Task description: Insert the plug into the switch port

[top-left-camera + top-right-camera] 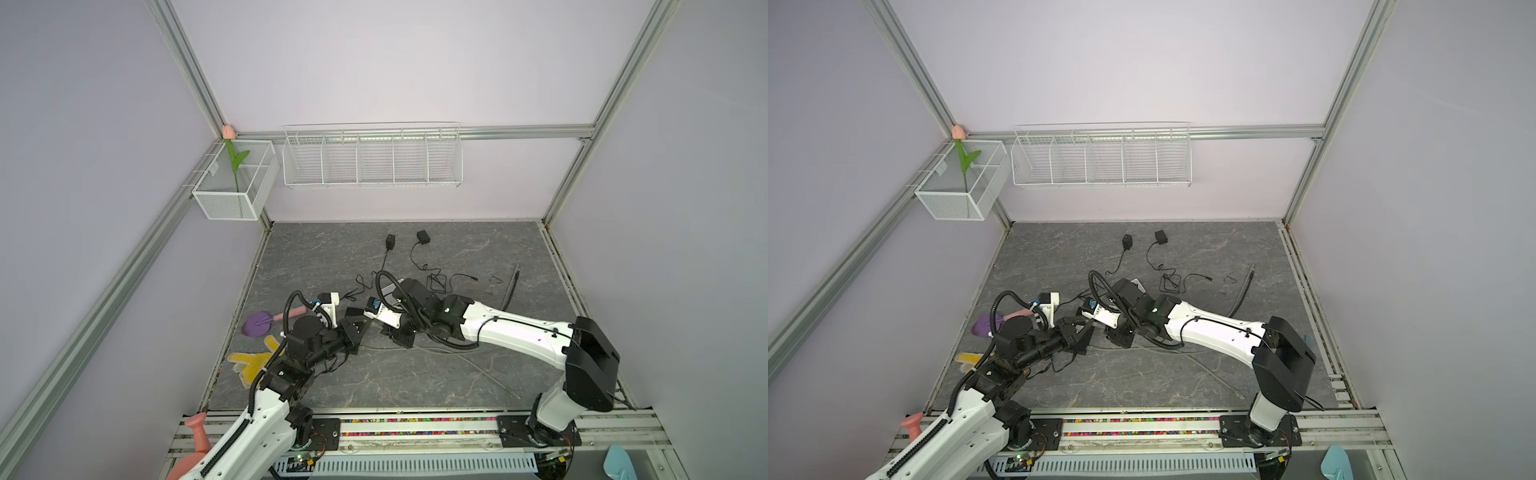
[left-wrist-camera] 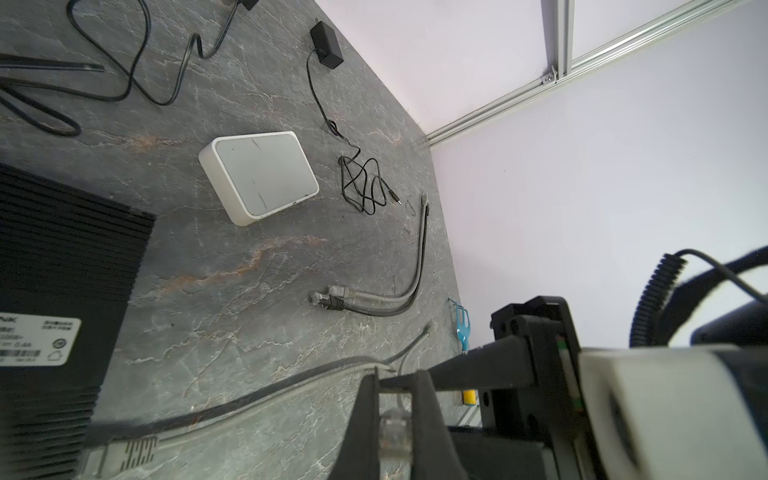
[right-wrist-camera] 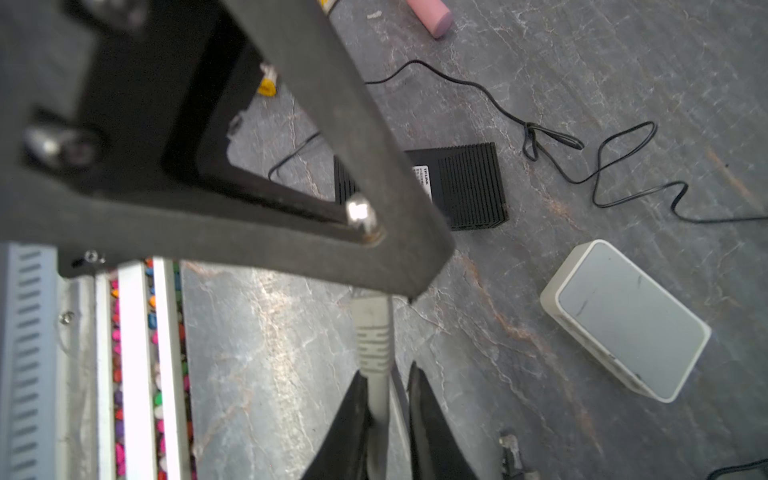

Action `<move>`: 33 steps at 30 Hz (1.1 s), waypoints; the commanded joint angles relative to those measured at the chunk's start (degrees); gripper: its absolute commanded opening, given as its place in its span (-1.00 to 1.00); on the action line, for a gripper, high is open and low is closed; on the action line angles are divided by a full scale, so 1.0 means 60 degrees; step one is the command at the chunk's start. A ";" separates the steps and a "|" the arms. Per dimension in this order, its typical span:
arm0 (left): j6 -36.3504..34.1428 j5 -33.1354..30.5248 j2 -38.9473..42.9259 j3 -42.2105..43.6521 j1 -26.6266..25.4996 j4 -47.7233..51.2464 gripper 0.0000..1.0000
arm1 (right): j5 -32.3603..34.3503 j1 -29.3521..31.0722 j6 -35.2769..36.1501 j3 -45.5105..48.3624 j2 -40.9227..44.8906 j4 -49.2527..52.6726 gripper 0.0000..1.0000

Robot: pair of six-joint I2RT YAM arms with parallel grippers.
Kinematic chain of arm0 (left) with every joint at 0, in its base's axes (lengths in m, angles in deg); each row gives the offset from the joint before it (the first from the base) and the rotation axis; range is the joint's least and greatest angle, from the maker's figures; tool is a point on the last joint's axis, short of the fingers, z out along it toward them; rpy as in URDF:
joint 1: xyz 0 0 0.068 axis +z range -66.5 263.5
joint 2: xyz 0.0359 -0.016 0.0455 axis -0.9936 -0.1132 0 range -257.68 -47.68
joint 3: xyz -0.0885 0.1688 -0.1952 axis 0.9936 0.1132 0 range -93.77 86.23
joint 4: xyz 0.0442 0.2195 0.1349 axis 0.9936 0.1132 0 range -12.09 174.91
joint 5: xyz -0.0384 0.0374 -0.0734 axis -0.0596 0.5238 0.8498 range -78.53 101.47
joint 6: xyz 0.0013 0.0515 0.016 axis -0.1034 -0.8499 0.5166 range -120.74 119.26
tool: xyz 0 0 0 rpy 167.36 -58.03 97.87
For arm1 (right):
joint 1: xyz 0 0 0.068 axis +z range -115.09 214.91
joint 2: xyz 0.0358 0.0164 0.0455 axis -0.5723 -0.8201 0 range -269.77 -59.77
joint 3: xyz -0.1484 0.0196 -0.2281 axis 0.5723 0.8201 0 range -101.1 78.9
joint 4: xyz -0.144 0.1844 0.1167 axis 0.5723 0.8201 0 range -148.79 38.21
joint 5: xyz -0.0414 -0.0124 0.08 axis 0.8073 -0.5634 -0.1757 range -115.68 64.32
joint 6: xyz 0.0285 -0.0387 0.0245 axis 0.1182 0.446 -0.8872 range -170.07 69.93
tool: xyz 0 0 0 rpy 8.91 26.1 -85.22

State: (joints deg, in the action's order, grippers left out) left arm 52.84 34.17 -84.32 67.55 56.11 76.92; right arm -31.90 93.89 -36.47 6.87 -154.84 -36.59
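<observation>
RJ45 plug [image 2: 395,432] held by the left arm, not yet at any port.

Near the middle of the table [image 1: 395,386], the left gripper [image 2: 395,382] is clamped on the clear plug. The right gripper [image 3: 386,386] is closing on the grey Ethernet cable [image 3: 374,345] just behind its boot. This looks like the lining-up step before insertion. The black switch [image 3: 469,187] lies close by, label up, with the white switch [image 3: 623,320] beside it, and neither shows its ports. The next move therefore calls for finding a port face and squaring the plug to it. On the walls, a mesh basket [image 1: 226,205] holds an artificial tulip [image 1: 237,160], and the wire rack [image 1: 372,166] shows nothing in its compartments.
</observation>
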 commanded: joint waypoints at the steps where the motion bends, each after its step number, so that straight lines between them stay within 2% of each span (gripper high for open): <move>1: 0.0048 0.0028 0.0014 -0.0064 -0.0034 0.0099 -0.97 | -0.0019 -0.0012 0.0258 -0.0012 0.0315 -0.0081 -0.87; 3: -0.0386 0.0207 0.0149 -0.0199 -0.0027 0.0310 -0.17 | -0.0242 -0.0091 0.0406 0.0012 0.0472 0.0110 -0.88; 4: -0.0620 0.0271 0.0322 -0.0318 -0.0021 0.0538 0.08 | -0.0503 -0.0213 0.0567 -0.0051 0.0492 0.0353 -0.87; 5: -0.0947 0.0185 0.0589 -0.0475 -0.0021 0.0894 0.20 | -0.1135 -0.0420 0.0797 -0.0213 0.0467 0.0887 -0.87; 7: -0.1315 -0.0168 0.1200 -0.0726 -0.0015 0.1494 0.31 | -0.2575 -0.0988 0.1123 -0.0661 0.0299 0.1956 -0.87; 8: -0.1398 -0.0236 0.1462 -0.0766 -0.0005 0.1530 0.35 | -0.3824 -0.1335 0.1351 -0.0956 0.0141 0.2556 -0.88; 11: -0.1307 0.0171 0.1646 -0.0654 -0.0006 0.1036 0.36 | -0.6577 -0.2103 0.2225 -0.1824 -0.0387 0.4208 -0.87; 13: -0.1236 0.0462 0.1401 -0.0599 0.0011 0.0789 0.35 | -0.7335 -0.2240 0.2826 -0.2293 -0.0662 0.5089 -0.87; 19: -0.0754 0.1006 0.1169 -0.0319 -0.0003 -0.0542 0.23 | -0.8075 -0.2271 0.3635 -0.3266 -0.1185 0.6594 -0.87; 33: -0.0491 0.1459 0.0934 -0.0480 -0.0004 -0.1006 -0.02 | -0.8398 -0.2243 0.3825 -0.3976 -0.1902 0.7165 -0.87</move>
State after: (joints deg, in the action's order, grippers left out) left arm 48.97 41.82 -79.18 65.12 56.11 72.70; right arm -79.35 80.05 -16.49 -15.42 -165.72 3.88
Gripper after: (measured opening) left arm 0.497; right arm 0.083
